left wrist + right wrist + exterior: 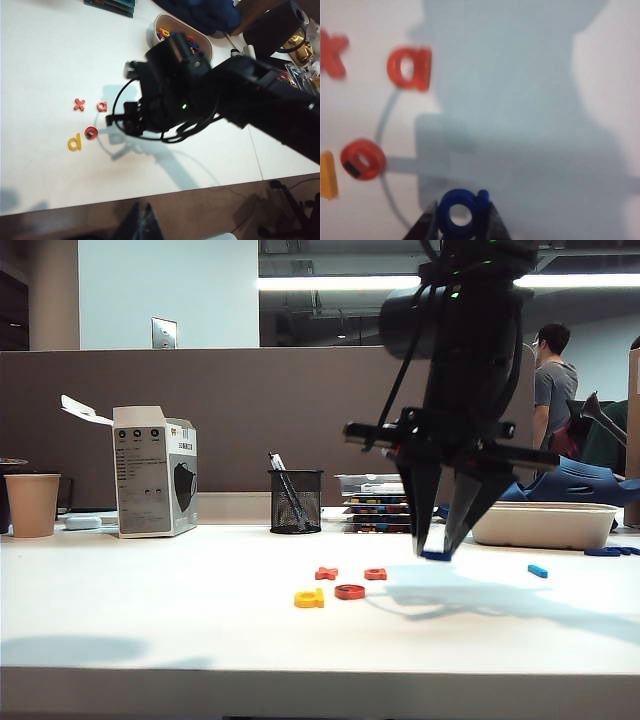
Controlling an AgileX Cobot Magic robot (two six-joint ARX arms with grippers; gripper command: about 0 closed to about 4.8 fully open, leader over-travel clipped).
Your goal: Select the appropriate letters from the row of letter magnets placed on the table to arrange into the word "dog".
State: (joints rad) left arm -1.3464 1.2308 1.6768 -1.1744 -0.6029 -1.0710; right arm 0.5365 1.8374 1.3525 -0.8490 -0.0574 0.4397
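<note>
Dark blue looped plastic letter [461,214] clamped in right hand [437,552], centre-right, above white tabletop [150,620] | yellow stemmed letter [309,598], red ring letter [349,591] lower centre | left hand unseen

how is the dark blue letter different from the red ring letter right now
The dark blue letter is pinched in the right claw, above the table; the red ring letter lies flat and free on it. The blue one has a loop plus a small tail; the red one is a plain ring. The red one sits beside the yellow letter; the blue one is apart. Both are small plastic letters.
</note>
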